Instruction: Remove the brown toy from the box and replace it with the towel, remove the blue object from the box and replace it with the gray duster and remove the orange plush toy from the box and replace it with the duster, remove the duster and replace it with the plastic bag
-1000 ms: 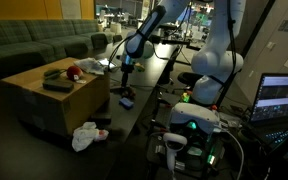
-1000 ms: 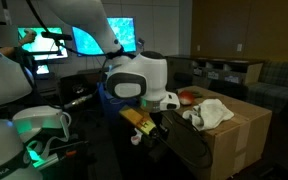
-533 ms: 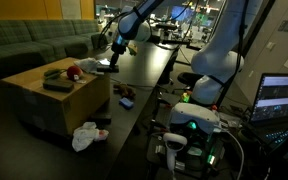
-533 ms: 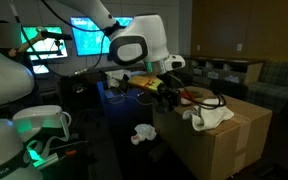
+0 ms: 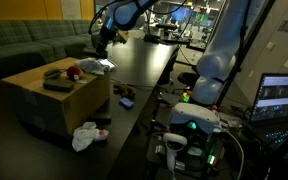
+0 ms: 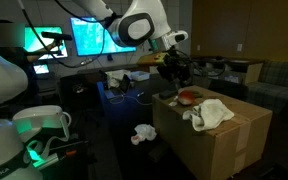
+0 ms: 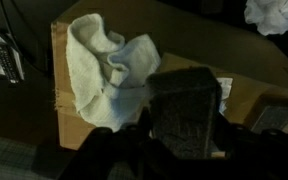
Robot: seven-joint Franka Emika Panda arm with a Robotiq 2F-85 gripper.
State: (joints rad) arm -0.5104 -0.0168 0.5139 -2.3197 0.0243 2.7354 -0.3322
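Robot gripper (image 6: 174,72), clamped on the gray duster (image 7: 184,95), has swung up from the table (image 5: 149,60) over the box (image 6: 234,145), towel (image 7: 104,70) at ten o'clock, seemingly ready for placing.

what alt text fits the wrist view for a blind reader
A gray duster, gripped between the dark fingers, fills the lower centre above the top of a tan cardboard box. A crumpled white towel lies on the box to its upper left, and a wrinkled white plastic bag shows in the top right corner.
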